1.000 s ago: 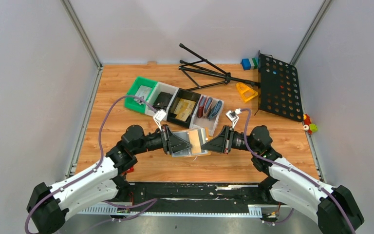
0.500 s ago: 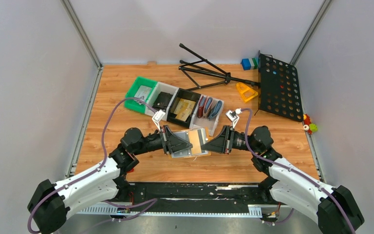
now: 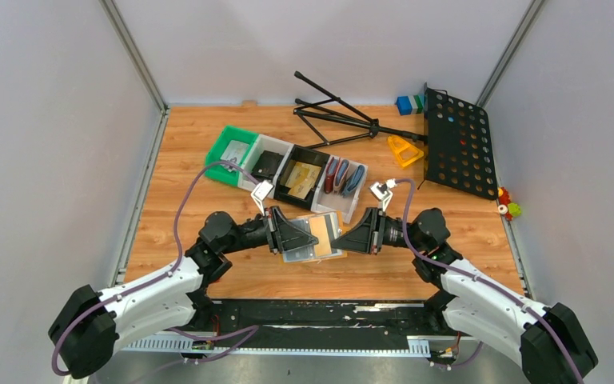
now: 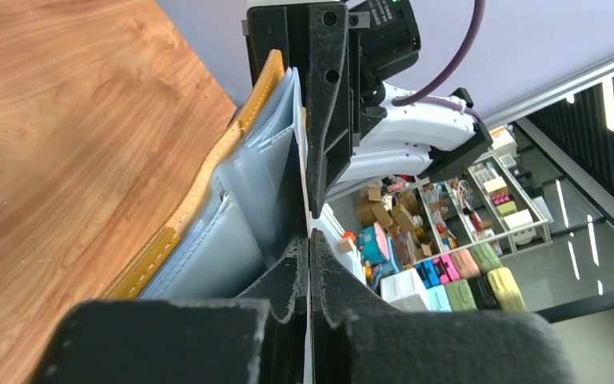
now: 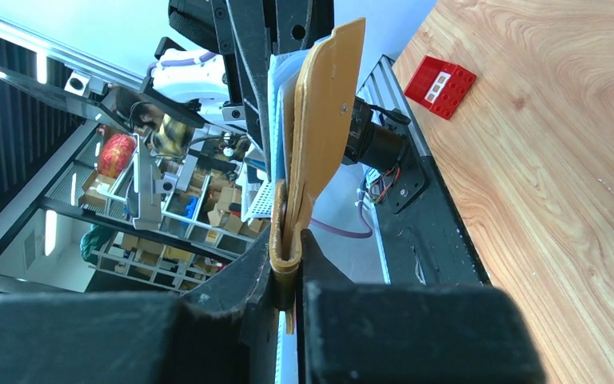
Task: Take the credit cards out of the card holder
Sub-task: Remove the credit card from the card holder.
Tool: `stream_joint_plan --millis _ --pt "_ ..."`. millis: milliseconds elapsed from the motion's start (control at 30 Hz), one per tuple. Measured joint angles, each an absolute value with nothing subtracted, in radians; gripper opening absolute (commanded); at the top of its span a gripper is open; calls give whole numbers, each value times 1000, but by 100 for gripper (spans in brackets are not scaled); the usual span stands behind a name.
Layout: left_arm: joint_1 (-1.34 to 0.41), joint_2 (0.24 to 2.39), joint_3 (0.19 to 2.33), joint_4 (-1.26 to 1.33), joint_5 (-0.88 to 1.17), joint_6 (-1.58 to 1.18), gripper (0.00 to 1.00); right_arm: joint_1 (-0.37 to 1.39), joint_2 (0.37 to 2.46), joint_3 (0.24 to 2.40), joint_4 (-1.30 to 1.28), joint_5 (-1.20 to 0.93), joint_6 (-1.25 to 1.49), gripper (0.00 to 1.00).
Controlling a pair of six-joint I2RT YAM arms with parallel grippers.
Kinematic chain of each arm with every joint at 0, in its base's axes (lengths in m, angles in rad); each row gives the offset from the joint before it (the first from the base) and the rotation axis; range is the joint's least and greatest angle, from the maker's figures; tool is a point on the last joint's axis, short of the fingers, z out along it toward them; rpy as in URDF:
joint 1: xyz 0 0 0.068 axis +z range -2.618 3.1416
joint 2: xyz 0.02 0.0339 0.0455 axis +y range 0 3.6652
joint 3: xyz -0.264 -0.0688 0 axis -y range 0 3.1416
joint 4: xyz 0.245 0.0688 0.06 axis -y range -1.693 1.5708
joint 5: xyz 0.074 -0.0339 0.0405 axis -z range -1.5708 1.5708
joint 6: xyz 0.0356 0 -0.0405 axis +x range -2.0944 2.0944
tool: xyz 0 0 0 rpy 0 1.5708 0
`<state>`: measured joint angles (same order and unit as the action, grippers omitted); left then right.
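Card holder (image 3: 325, 229): carried between both grippers just off the near side of the bin row (image 3: 218, 150), level with its right half. It is opened out, with the mustard cover turned towards the wood and the pale lining (image 4: 244, 200) turned away.
Left gripper (image 3: 312, 235): the jaws are pressed flat together on the holder's pale inner layers. Whether a card sits in the pinch cannot be told.
Right gripper (image 3: 340, 235): the jaws are narrowed hard on the opposite mustard edge, and the studded face is seen bowing out above the pinch.
Credit cards (image 3: 305, 179): gold-tan flats are seen lying in the black middle compartment of the bin row. The tan face at the holder cannot be told as card or cover.
Edges: the holder's far edge is seen close to the bin row's near wall; touching or apart cannot be told.
Open room: bare wood is seen on the near side of the bin row, either side of the arms, down to the black strip (image 3: 328, 312).
Beyond the bin row: a folded tripod (image 3: 344, 120) is seen, with a perforated panel (image 3: 456, 144) off the right end.
Red block (image 5: 444, 84): seen lying on the wood, near-left of the bin row.
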<state>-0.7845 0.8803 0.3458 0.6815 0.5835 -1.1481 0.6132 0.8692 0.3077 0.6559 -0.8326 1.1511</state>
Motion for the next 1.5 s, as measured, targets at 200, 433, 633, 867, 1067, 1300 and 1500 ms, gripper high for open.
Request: stream_joint_plan --millis 200,433,633,867,1067,1300,1500 --pt "-785 890 334 704 568 -1162 0 613 842 307 625 -820 1146 11" --pt "-785 888 336 669 569 -1150 0 614 771 284 579 -784 1132 3" --pt "-774 897 336 661 577 -1151 0 601 766 263 571 -770 1134 0" --pt "-715 877 305 662 602 -1158 0 580 728 228 570 -738 1141 0" --pt "-706 892 294 720 623 -1175 9 580 741 227 584 -743 1145 0" --pt "-706 1040 255 964 655 -1272 22 579 802 227 609 -782 1157 0" --pt "-706 1172 247 1172 681 -1367 0 579 799 227 623 -788 1167 0"
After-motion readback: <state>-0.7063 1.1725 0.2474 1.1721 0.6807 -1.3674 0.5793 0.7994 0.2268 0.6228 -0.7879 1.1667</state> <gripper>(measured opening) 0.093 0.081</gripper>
